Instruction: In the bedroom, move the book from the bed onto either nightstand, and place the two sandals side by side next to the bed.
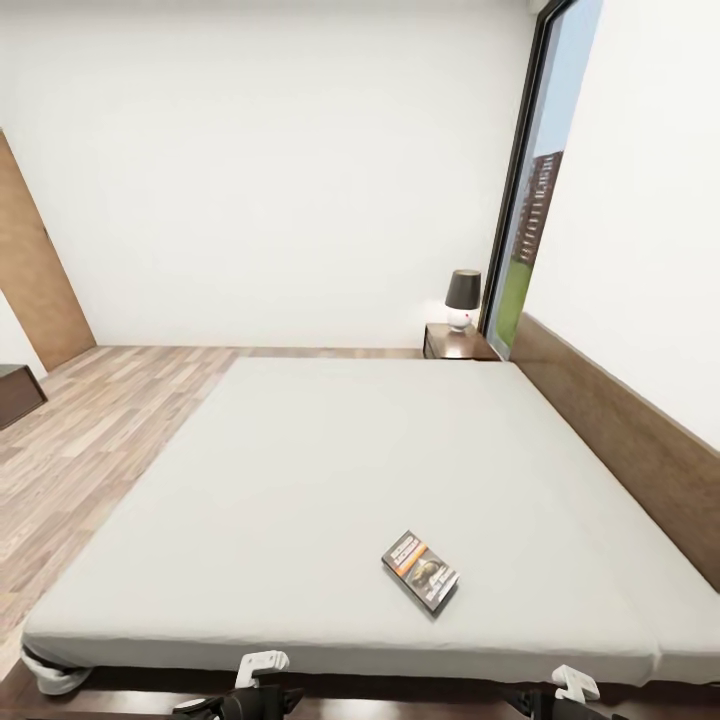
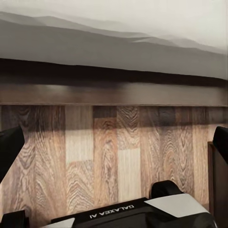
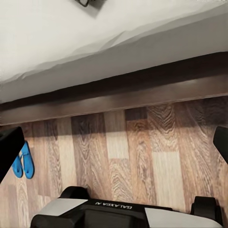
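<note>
The thin dark paperback book with its orange stripe lies flat on the plain light grey mattress of the large low bed, at about five o'clock in the head view, near the side edge where the robot stands, so it looks within reach. The low dark brown nightstand carrying a dark-shaded lamp sits far off at one o'clock beside the headboard. Both arms hang low over the brown wood-plank floor. The left gripper and right gripper each have fingers spread wide, holding nothing. Two bright blue sandals lie together on the floor beside the bed frame.
</note>
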Controlling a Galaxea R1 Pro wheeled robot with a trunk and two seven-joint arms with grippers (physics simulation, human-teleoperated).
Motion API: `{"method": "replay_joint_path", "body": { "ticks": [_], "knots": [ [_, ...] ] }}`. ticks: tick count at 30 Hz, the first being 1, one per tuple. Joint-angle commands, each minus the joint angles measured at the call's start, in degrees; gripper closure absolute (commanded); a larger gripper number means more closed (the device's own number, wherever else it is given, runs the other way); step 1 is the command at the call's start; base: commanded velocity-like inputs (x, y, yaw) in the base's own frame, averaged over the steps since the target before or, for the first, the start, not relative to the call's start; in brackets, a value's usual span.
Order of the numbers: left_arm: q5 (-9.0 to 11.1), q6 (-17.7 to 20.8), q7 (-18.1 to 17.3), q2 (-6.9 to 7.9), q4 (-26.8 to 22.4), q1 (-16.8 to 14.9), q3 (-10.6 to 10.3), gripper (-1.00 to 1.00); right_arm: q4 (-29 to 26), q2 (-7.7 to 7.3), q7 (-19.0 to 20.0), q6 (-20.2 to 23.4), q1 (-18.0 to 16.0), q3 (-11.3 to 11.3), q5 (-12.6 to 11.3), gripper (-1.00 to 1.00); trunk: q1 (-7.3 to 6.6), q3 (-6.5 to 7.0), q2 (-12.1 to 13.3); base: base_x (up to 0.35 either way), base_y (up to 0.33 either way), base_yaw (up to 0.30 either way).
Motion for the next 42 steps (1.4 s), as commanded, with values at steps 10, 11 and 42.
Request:
{"method": "replay_joint_path", "body": {
  "ticks": [10,11,42],
  "knots": [
    [0.6,0.1,-0.2,0.01,0.0,0.0,-0.5,-1.0,-0.1,0.01,0.2,0.5,0.0,-0.5,0.4,-1.0,-2.2,1.73,4.0,0.0,0.0,0.0],
    [0.6,0.1,-0.2,0.01,0.0,0.0,-0.5,-1.0,-0.1,0.01,0.2,0.5,0.0,-0.5,0.4,-1.0,-2.42,1.91,4.4,0.0,0.0,0.0],
    [0.6,0.1,-0.1,0.01,0.0,0.0,-0.5,-1.0,-0.1,0.01,0.2,0.5,0.0,-0.5,0.4,-1.0,-9.23,7.48,16.8,0.0,0.0,0.0]
  ]
}}
